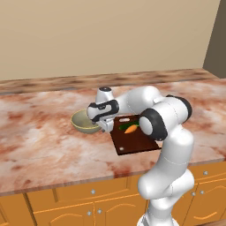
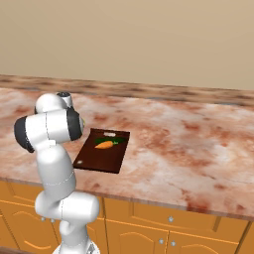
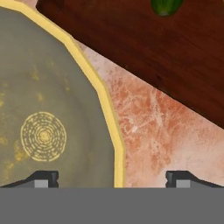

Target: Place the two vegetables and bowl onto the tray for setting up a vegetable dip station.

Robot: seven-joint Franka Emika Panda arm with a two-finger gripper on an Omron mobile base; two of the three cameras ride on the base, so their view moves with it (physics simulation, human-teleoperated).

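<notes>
We see open jaws straddling the bowl rim; carrot and cucumber lie on the tray.

Carrot and cucumber on tray — bowl beside it, left.

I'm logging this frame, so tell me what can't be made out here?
- Cucumber: hand view's top edge cuts it off.
- Bowl: gripper covers its right rim in the left base view.
- Tray: the forearm hides its right end there.
- Carrot: too small for detail.
</notes>
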